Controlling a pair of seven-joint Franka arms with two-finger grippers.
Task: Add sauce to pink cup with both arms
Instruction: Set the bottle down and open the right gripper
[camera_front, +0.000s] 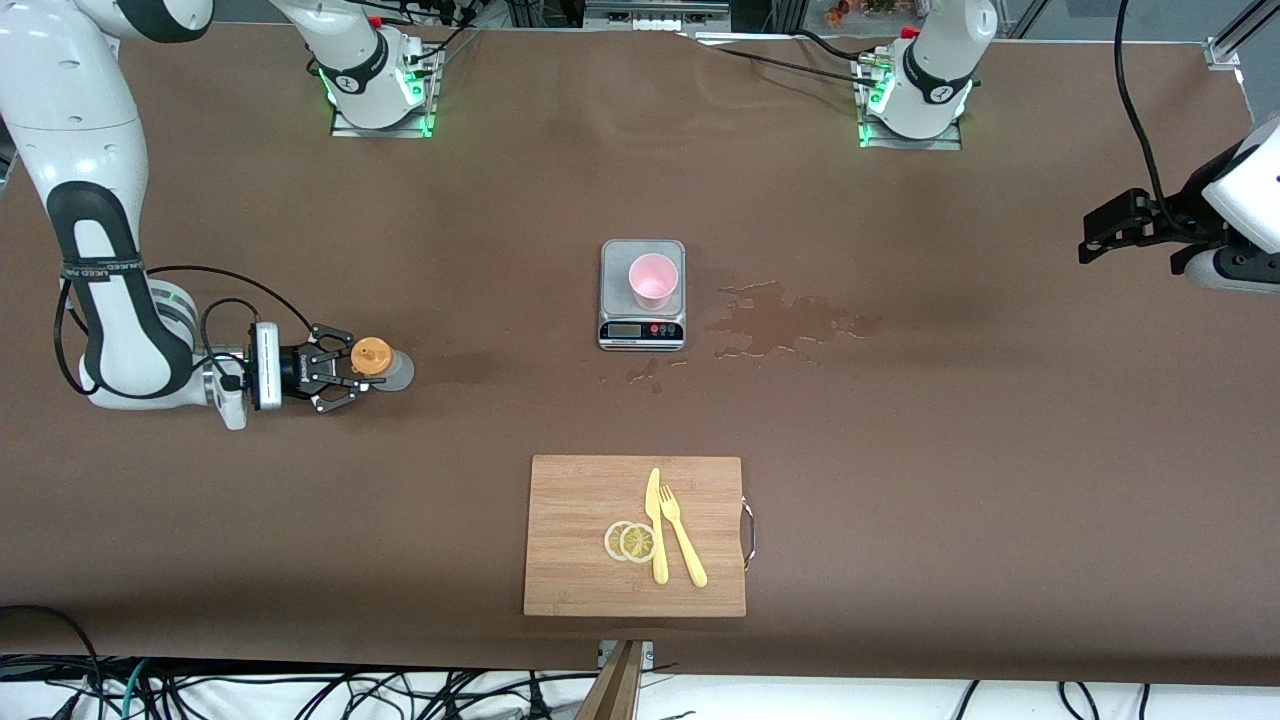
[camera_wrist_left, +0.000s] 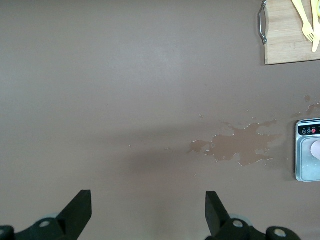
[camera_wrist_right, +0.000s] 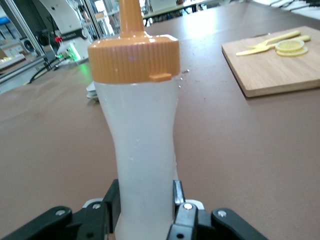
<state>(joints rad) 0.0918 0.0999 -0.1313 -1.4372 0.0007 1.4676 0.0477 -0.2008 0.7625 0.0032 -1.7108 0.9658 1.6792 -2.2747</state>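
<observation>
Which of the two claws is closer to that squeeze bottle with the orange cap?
The right claw: it grips the sauce bottle at the right arm's end of the table. The left claw hangs open over the left arm's end.

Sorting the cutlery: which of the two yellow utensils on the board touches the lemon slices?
The knife. Its handle runs along the edge of the lemon slices, while the fork lies on the knife's other flank, clear of them.

A brown table covering (camera_front: 900, 420) is spread wide – a wet stain (camera_front: 785, 320) is seen on it. Below its near edge, black cables (camera_front: 300, 690) are strewn over a white floor (camera_front: 850, 700).
</observation>
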